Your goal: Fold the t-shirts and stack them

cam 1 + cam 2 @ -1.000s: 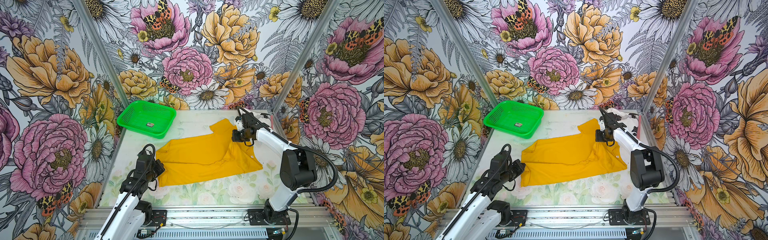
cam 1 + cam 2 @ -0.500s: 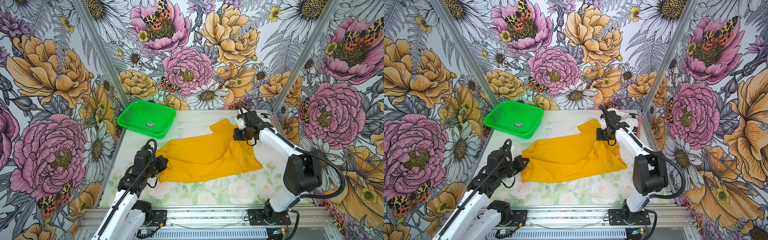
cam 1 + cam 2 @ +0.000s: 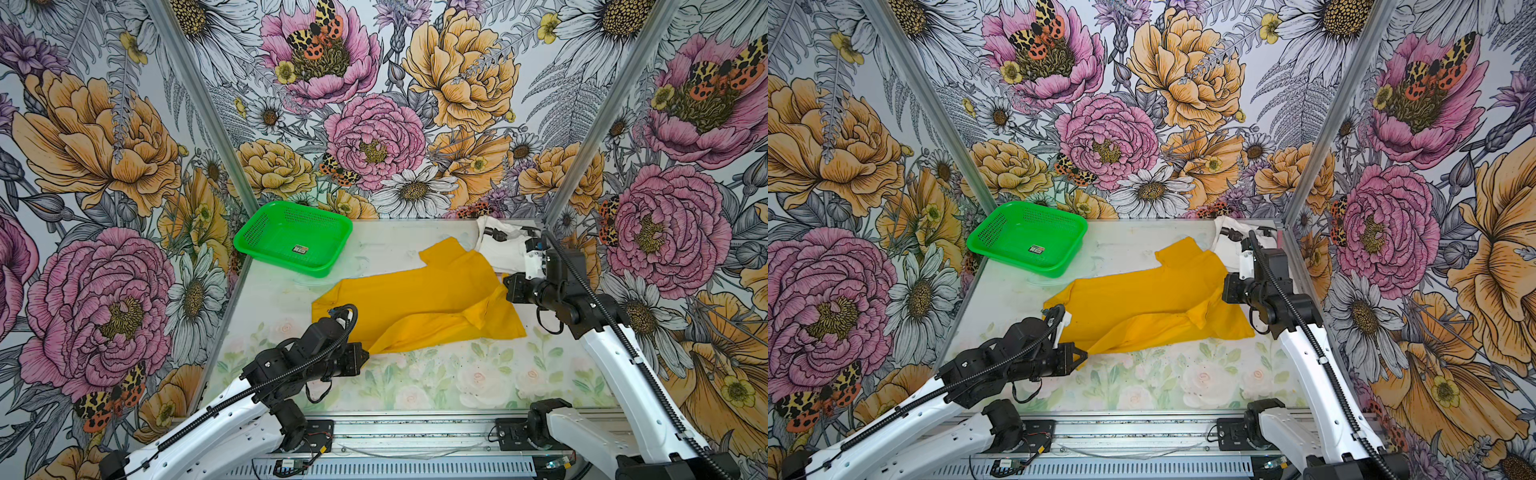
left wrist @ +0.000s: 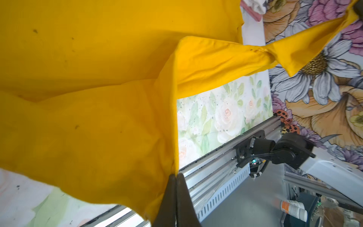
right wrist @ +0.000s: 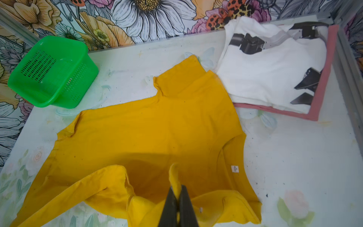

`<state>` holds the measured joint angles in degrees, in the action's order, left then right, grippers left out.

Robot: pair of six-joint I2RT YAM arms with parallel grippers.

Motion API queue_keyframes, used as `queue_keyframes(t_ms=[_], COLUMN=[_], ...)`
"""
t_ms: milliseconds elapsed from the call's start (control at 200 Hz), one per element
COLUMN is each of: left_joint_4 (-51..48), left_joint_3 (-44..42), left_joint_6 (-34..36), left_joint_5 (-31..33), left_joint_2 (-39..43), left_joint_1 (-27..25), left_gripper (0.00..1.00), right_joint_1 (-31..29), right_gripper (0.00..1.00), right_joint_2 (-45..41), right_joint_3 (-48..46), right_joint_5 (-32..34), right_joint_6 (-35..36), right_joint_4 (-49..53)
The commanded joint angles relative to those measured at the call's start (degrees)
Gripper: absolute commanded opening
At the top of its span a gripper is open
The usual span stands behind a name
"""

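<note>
Left claw is pinched tight on the near hem corner of the yellow shirt. In the left wrist view cloth is squeezed between the closed jaws. Right claw is also clamped, on a bunch of yellow cloth at the shoulder end, close to the collar and its small white label.

Shirt's long axis runs across the tabletop: hem toward the left arm, collar toward the right arm, one sleeve pointing at the back wall. Both claws sit on the near long edge, so the rest of the shirt spreads away from them, toward the back. That near edge is raised and hangs between the two grips (a bit twisted near the right one).

Likely next: draw the hem corner toward the front edge of the table with the left claw, both arms moving together.

White shirt lies folded on the pink shirt in the far right corner, just beside the collar end and nearer the right arm. Green basket stands far left, near the hem end, not touching.
</note>
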<state>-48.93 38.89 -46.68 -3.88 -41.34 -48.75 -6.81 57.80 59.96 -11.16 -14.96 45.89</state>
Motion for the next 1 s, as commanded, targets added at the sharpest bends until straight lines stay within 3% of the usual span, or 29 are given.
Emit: queue_keyframes(t_ms=[0, 130, 150, 195, 225, 300, 375, 465, 575, 776, 996], left_joint_4=[-2.7, -2.4, -2.4, -2.4, -2.4, -2.4, -2.4, -0.4, 2.1, 2.1, 3.5], left_joint_3=[-0.5, 3.2, 3.8, 4.6, 4.9, 4.4, 2.9, -0.7, -5.2, -8.9, -7.9], left_joint_6=[-3.0, 1.2, 1.7, 2.0, 2.1, 1.7, 1.6, 0.2, -2.3, -8.5, -11.8], left_joint_5=[6.4, 4.9, 4.8, 4.4, 4.3, 3.8, 2.7, -0.2, -3.2, 3.3, 8.9], left_joint_2=[-5.2, -14.4, -15.4, -16.5, -16.4, -15.0, -12.8, -10.0, -8.3, -9.2, -15.8], left_joint_1=[-0.4, -0.6, -0.9, -1.8, -2.5, -2.9, -2.4, -1.8, -3.4, -15.6, -21.6], left_gripper=[0.01, 0.13, 0.2, 0.46, 0.56, 0.73, 0.8, 0.8, 0.7, 0.54, 0.46], right_joint_1=[0.3, 0.3, 0.3, 0.3, 0.3, 0.3, 0.3, 0.3, 0.3, 0.3, 0.2], right_gripper=[0.0, 0.0, 0.0, 0.0, 0.0, 0.0, 0.0, 0.0, 0.0, 0.0, 0.0], right_joint_2=[1.2, 2.1, 2.0, 1.8, 1.8, 1.9, 2.3, 2.7, 2.9, 3.8, 4.3], right_joint_3=[-0.8, -0.9, -1.0, -1.2, -1.3, -1.7, -1.8, -1.9, -1.7, -1.1, -0.6], right_joint_5=[0.0, -0.5, -0.5, -0.4, -0.2, 0.2, 0.0, -0.1, 0.1, 0.1, 0.0], right_joint_6=[-0.3, 0.1, 0.2, 0.3, 0.5, 0.7, 0.7, 0.8, 1.1, 1.2, 1.1], right_joint_4=[0.3, 0.2, 0.1, 0.1, 0.2, 0.1, 0.0, -0.1, -0.1, 0.0, -0.2])
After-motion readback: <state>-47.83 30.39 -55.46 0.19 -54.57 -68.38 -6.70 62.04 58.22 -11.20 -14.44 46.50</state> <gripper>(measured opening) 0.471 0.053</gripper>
